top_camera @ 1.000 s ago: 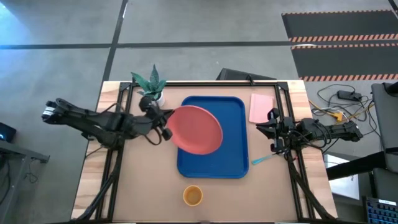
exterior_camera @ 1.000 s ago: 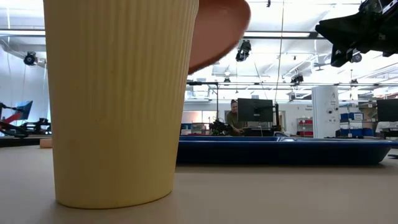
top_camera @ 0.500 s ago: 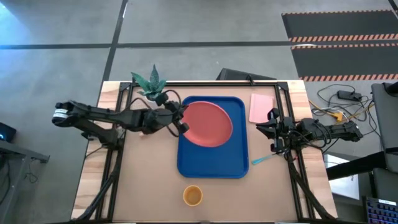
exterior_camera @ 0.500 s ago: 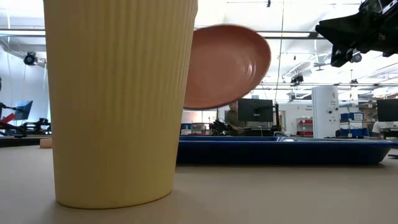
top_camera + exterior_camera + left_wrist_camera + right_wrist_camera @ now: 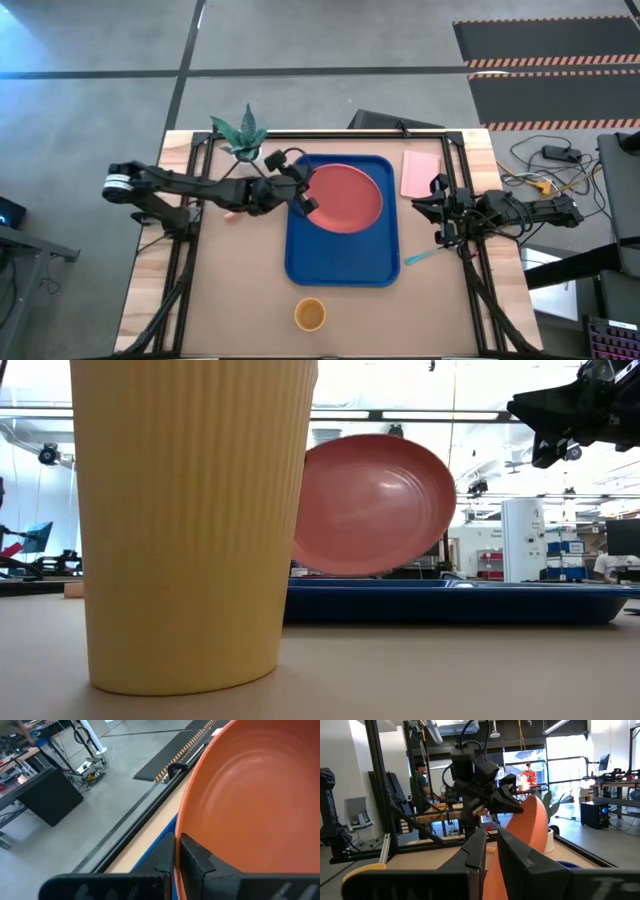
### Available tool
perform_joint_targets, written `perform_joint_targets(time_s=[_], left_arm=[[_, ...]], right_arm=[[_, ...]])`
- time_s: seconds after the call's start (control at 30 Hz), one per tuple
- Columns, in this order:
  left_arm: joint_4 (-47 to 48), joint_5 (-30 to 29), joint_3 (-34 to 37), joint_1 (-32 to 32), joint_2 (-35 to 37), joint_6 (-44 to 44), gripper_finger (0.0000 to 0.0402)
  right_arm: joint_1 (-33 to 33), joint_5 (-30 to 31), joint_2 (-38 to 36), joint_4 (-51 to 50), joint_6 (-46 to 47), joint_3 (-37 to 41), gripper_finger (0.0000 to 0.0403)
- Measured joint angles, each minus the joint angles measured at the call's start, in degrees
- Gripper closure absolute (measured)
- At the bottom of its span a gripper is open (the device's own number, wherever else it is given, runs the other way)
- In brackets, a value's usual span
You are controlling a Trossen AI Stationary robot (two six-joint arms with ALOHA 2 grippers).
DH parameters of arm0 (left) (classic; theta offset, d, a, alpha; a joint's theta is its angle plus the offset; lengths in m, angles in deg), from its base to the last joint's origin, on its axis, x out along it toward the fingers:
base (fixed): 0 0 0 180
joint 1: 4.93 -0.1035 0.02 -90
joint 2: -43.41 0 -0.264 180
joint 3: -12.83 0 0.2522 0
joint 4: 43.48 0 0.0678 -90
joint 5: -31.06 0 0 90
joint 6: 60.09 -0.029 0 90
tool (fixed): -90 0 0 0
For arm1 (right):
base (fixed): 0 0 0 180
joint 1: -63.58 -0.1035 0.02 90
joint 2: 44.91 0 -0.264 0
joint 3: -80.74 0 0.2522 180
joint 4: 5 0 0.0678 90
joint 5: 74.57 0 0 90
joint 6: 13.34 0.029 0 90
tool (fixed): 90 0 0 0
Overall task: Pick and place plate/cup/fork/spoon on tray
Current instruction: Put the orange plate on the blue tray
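Note:
My left gripper (image 5: 303,200) is shut on the coral-pink plate (image 5: 346,198), which hangs over the far half of the blue tray (image 5: 340,268). The plate also shows in the low view (image 5: 375,505) and in the left wrist view (image 5: 260,800). The yellow cup (image 5: 309,315) stands upright on the table near the front edge. The teal spoon (image 5: 428,256) lies on the table right of the tray. My right gripper (image 5: 437,210) is shut and empty above the table's right side. A pale pink bit (image 5: 232,213) under my left arm may be the fork. My left gripper pinches the plate's rim (image 5: 181,827) on the plate's left side, one finger on the upper face and one on the underside. The fingers come from the table's left, roughly level. The plate is tilted, its hollow face toward the near edge, its low edge (image 5: 370,572) close above the tray.
A small green plant (image 5: 243,135) in a white pot stands at the far left by my left arm. A pale pink pad (image 5: 420,172) lies at the far right beside the tray. The cup (image 5: 190,520) fills the low view's left. Bare table lies left of and in front of the tray.
My left gripper has carried the plate toward the table's right, from the tray's left rim to over its far half. It has also gone down toward the tray. The plate has turned its hollow face more toward the near edge.

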Motion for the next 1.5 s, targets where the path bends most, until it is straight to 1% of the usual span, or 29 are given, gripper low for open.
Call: perform_joint_targets(time_s=[0.4,0.63,0.9,1.5], left_arm=[[-1.38,0.72,0.04,-1.18,-4.59,0.2,0.0402],[-1.73,0.77,0.08,-1.54,-4.83,0.64,0.0402],[-3.88,0.75,1.72,-1.88,-4.83,1.88,0.0402],[-4.18,0.73,2.21,-2.29,-5.18,2.1,0.0401]], right_arm=[[-0.02,0.02,-0.01,-0.03,0.0,0.0,0.0365],[0.0,0.02,-0.01,-0.02,0.0,0.02,0.0365],[-0.01,0.01,0.01,-0.02,0.0,0.02,0.0365],[-0.01,0.02,-0.01,0.31,-0.91,-0.37,0.0365]])
